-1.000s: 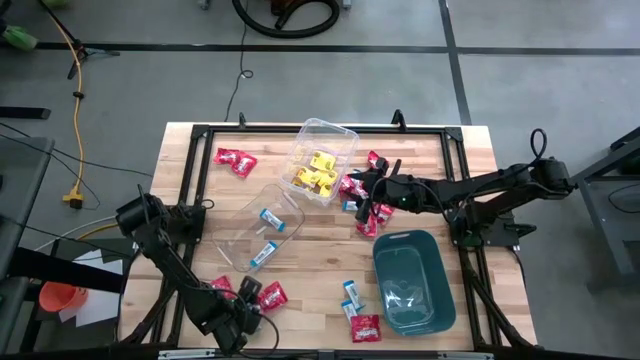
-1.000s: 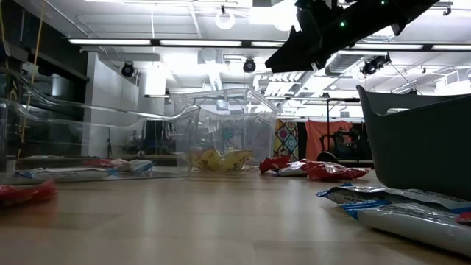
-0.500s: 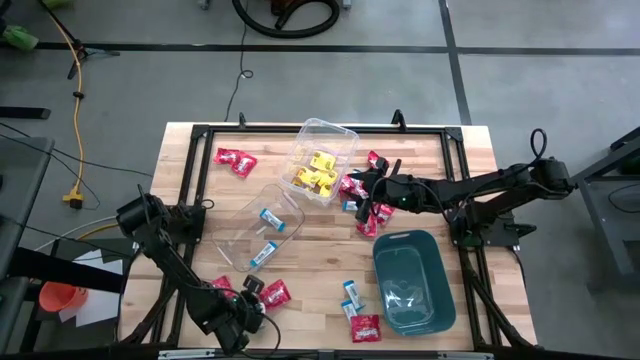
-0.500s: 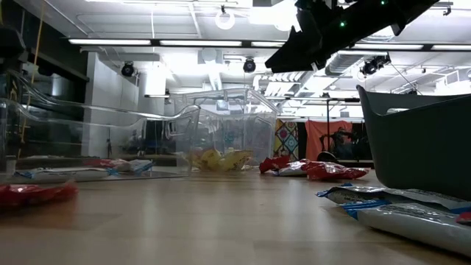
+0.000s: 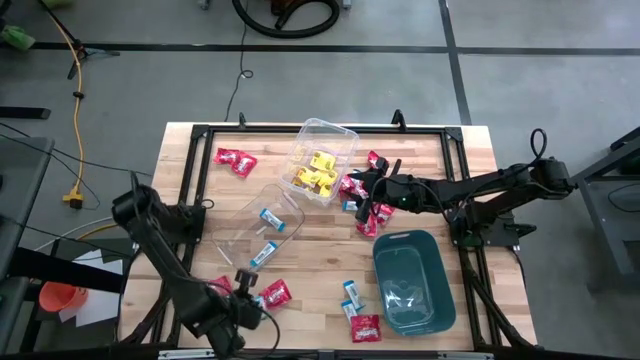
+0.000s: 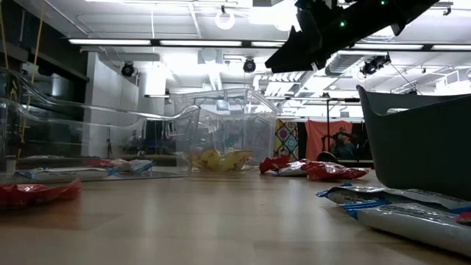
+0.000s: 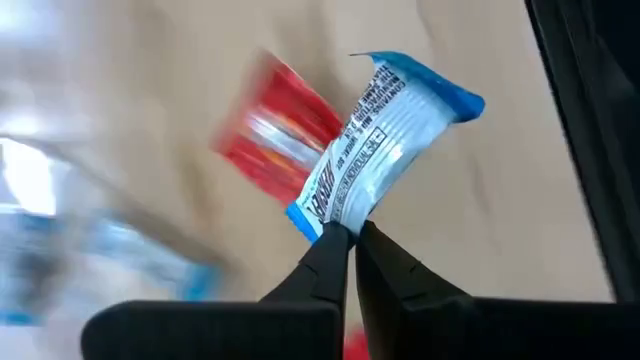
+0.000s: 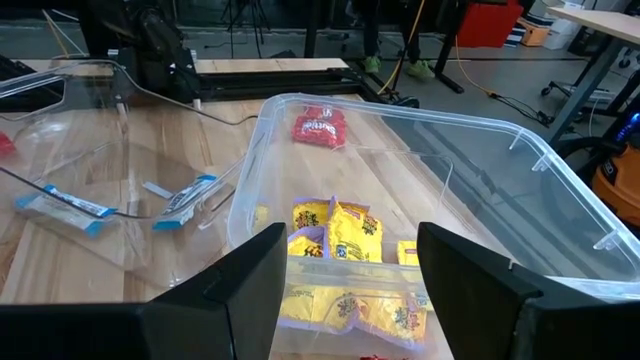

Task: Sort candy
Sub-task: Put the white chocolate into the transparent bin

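Observation:
My left gripper (image 5: 245, 281) is at the table's near left, shut on a light blue-and-white candy packet (image 7: 385, 135), which is held up over a red packet (image 7: 280, 135). Red candy (image 5: 272, 293) lies on the wood beside it. A clear tub (image 5: 318, 160) holds yellow candy (image 8: 335, 235). A second clear tub (image 5: 258, 228) holds blue-and-white packets (image 5: 266, 250). My right gripper (image 8: 345, 290) hovers open at the near rim of the yellow-candy tub, above a cluster of red candy (image 5: 362, 205). My left gripper pinches the packet's blue crimped end (image 7: 310, 215) between its two fingertips (image 7: 335, 250). The fingers slant down at it from above. The rest of the packet sticks out past the fingertips, lifted clear of the table.
A teal bin (image 5: 412, 282) stands at the near right. Blue-and-white packets (image 5: 349, 296) and a red one (image 5: 365, 326) lie to its left. Another red packet (image 5: 235, 158) lies at the far left. Black frame rails (image 5: 190, 215) edge the table.
My left gripper has shut on the blue-and-white packet and risen, lifting it off the table, while the red packets beside it have stayed down. My right gripper has kept still.

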You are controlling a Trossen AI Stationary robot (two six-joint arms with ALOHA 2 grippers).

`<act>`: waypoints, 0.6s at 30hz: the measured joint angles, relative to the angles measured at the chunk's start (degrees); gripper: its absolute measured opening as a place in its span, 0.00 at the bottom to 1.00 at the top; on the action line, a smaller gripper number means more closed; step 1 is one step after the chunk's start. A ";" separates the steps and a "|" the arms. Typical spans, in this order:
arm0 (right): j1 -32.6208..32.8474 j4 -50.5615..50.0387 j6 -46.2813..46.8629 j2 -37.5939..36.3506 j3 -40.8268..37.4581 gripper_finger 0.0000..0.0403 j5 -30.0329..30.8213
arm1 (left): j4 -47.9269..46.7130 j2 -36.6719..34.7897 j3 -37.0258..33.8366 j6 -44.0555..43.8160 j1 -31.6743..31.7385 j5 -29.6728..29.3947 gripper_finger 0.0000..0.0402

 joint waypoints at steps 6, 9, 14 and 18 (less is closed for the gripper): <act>0.00 0.25 0.00 -0.01 0.00 0.55 0.00 | -8.32 -8.20 1.47 3.89 1.94 -29.35 0.00; 0.00 -0.05 -0.01 0.00 0.00 0.55 0.00 | -11.65 -13.03 -2.77 0.76 5.20 -33.22 0.00; 0.00 -1.25 -0.30 -0.01 0.00 0.55 0.00 | -11.06 -20.70 -15.26 -6.58 12.35 -29.32 0.00; 0.00 -1.43 -0.43 0.01 0.00 0.55 0.00 | -6.72 -24.94 -25.18 -10.67 17.64 -21.23 0.00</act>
